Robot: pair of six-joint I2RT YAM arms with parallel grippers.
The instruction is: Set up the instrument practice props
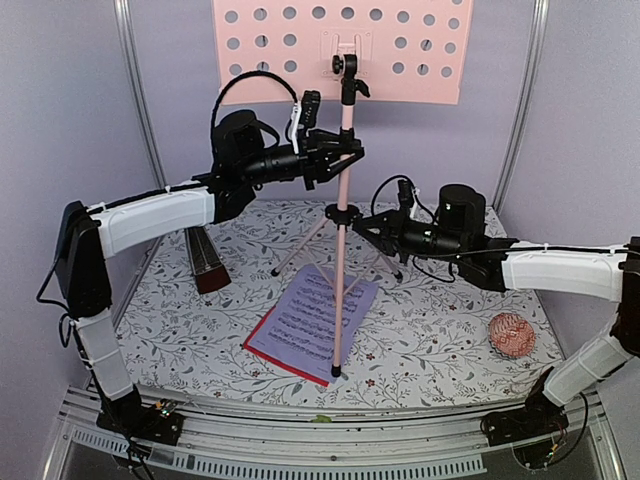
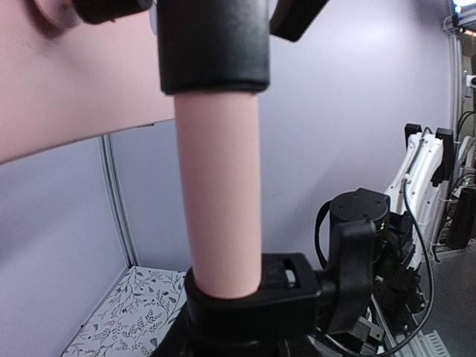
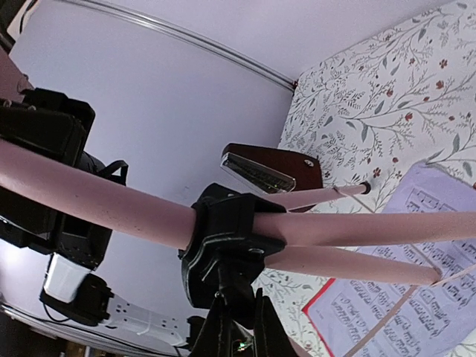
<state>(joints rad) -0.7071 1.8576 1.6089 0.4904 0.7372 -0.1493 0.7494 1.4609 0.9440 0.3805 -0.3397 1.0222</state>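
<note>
The left claw (image 1: pixel 345 158) pinches the pole of the pink music stand (image 1: pixel 340 290) below its desk. The right claw (image 1: pixel 362 228) grips the knob on the black hub (image 1: pixel 341 212).

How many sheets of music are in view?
2: a lilac sheet beneath the front leg of the stand, and a red sheet under it, only its near-left edges showing. More may be hidden.

Music stand (image 1: pixel 343 215) stands mid counter (image 1: pixel 450 310), front leg over the music sheets (image 1: pixel 305 320). Metronome (image 1: pixel 205 262) sits left of it. Knitted ball (image 1: pixel 511 335) sits front right.
</note>
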